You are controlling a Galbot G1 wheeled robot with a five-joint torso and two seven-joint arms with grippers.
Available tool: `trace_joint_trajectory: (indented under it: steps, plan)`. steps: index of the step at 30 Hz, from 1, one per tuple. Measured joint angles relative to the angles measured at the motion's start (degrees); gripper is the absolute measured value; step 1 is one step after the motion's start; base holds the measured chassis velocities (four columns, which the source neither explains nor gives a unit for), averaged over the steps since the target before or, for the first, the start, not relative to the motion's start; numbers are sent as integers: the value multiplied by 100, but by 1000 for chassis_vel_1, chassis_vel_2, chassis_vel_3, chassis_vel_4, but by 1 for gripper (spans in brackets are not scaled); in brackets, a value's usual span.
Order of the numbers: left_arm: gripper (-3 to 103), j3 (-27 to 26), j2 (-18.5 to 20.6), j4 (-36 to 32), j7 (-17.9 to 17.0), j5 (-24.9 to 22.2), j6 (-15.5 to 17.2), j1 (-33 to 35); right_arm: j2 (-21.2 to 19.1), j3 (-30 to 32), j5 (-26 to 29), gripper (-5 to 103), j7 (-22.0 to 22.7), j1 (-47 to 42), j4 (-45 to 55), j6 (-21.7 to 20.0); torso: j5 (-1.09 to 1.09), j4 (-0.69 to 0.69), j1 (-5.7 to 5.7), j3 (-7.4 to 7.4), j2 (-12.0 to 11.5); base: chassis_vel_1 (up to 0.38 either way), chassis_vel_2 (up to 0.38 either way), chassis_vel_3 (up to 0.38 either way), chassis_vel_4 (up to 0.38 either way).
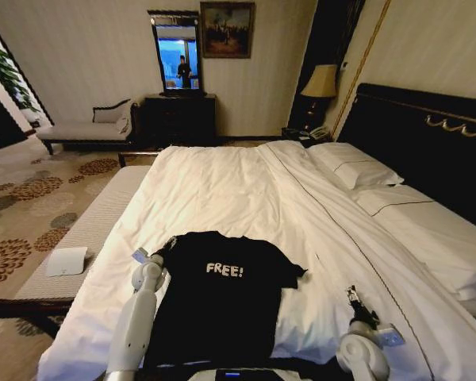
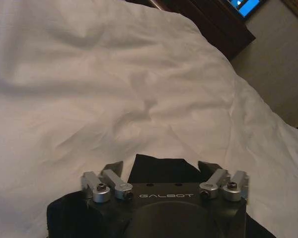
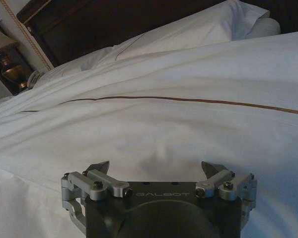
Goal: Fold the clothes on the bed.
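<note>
Black T-shirt (image 1: 222, 298) flat, unfolded, near foot of bed (image 1: 222, 182). Left gripper (image 2: 164, 171) spread wide over left sleeve, nothing held. Right gripper (image 3: 159, 171) also spread, over bare duvet (image 3: 188, 129) — well apart from shirt. Risk: pinching duvet with sleeve — soft fabric bunches.

A pale chaise (image 1: 83, 131) stands by the far wall, and beside it is a dark dresser (image 1: 180, 119) with a mirror (image 1: 178, 54) on top. A framed painting (image 1: 226, 29) hangs on the wall next to the mirror, and a lamp (image 1: 320, 82) with a yellow shade stands in the corner. On the upholstered bench at the foot of the bed lies a white paper (image 1: 67, 261).
</note>
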Motion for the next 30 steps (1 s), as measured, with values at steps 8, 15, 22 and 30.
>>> trace_joint_trajectory:
  steps: [8, 15, 22, 30]
  plan:
    - [43, -29, -34, 276, -8, -86, -93, -105, 25, -19, -69, 100, -1, 43, -74, 9, 0, 1, 0, -1, 0, 0, 0, 0, 0]
    - [16, -32, -60, 348, -18, -38, -100, -187, 27, -18, -74, 100, -2, 51, -107, 16, 0, 0, 0, -1, 0, 0, 0, 0, 0]
    - [0, -112, -8, 173, -65, -15, -102, -174, 13, -10, -74, 100, -2, 68, -142, 20, 0, 1, 0, -1, 0, 0, 0, 0, 0]
    - [7, -190, 89, -140, -105, 29, -99, -156, 21, -39, -95, 100, -2, 91, -173, 24, 0, 0, 0, -1, 0, 0, 0, 0, 0]
